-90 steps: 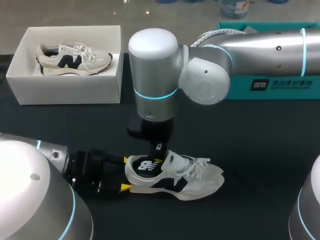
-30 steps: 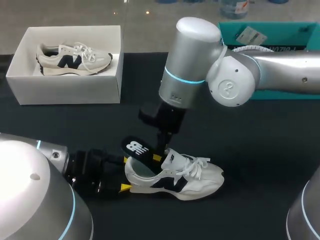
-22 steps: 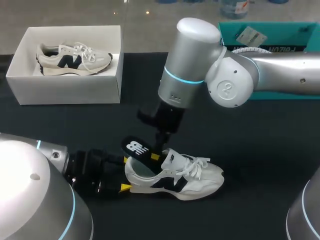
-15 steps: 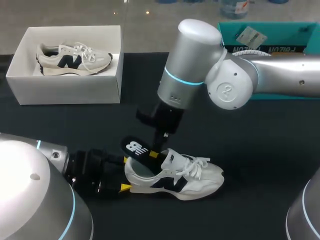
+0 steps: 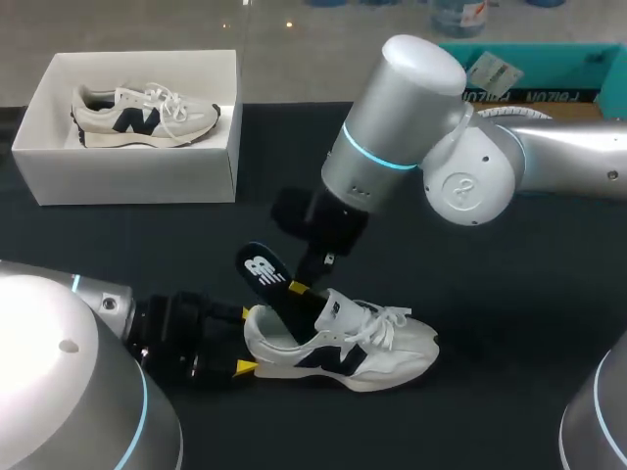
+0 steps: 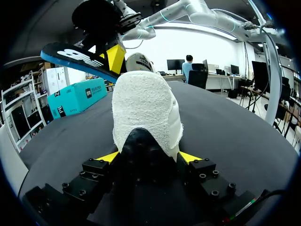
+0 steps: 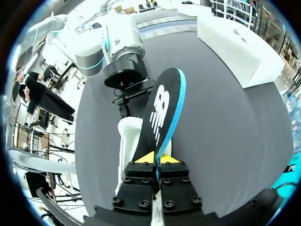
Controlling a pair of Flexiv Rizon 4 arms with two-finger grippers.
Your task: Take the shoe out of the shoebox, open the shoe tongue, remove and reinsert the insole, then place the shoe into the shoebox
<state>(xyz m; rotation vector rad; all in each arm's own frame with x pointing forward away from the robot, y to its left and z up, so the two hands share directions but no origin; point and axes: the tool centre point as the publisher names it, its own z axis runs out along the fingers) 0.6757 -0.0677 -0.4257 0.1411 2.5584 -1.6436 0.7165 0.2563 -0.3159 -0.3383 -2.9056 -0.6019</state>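
A white sneaker (image 5: 343, 345) with dark side marks lies on the black table, toe to the right. My left gripper (image 5: 247, 341) holds its heel (image 6: 146, 110), one yellow tip on each side. My right gripper (image 5: 299, 287) is shut on the middle of the black, blue-edged insole (image 5: 263, 271). The insole tilts up and to the left, half out of the shoe's opening. In the right wrist view the insole (image 7: 162, 110) rises from between the pressed yellow tips of the right gripper (image 7: 157, 159), above the shoe (image 7: 127, 141). In the left wrist view the insole (image 6: 75, 56) hangs above the heel.
A white shoebox (image 5: 137, 166) at the back left holds a second matching sneaker (image 5: 142, 115). A teal box (image 5: 549, 162) lies at the back right behind my right arm. Bare black table stretches to the right of the shoe.
My right gripper closed on the insole and drew it up, so it now tilts steeper out of the shoe. The right arm swung right. The left gripper and shoe stayed put.
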